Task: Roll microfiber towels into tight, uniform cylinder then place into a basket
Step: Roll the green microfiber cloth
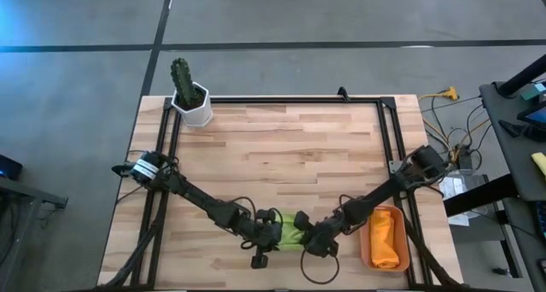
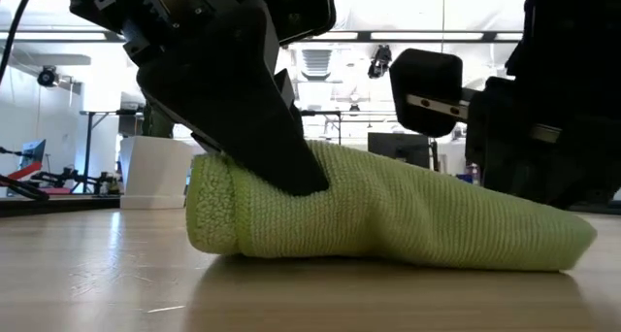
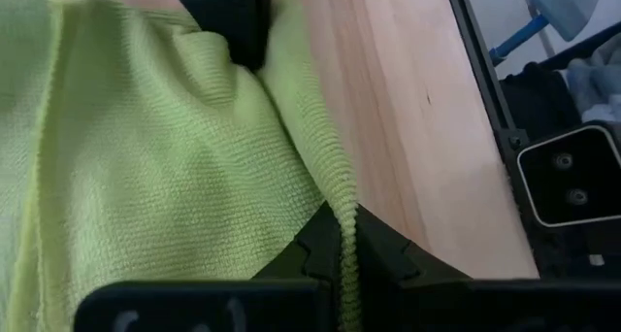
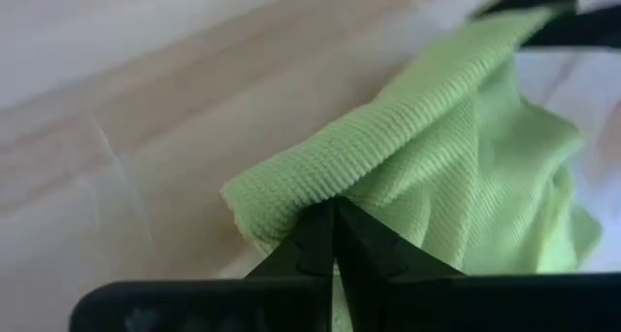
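High view: you had both arms bunched at the near table edge, just left of the basket [image 1: 384,238]. That made sense, since one end of the green towel [image 1: 293,230] each gives a hold for rolling. The left gripper [image 1: 267,232] sat at the towel's far side from the basket, the right gripper [image 1: 317,239] on the side nearest it. The orange towel [image 1: 386,237] already lay inside the basket, probably finished.

Low view: the green towel [image 2: 388,215] lay on the table as a loose roll, thick at one end, flattening toward the other, so not yet tight or uniform. A dark finger [image 2: 247,99] pressed down on its thick end.

Left wrist view: your left gripper [image 3: 342,264] was clamped on the towel's hem [image 3: 335,177].

Right wrist view: your right gripper [image 4: 335,237] was pinched together on the rolled fold [image 4: 388,148], with the towel directly ahead of it.
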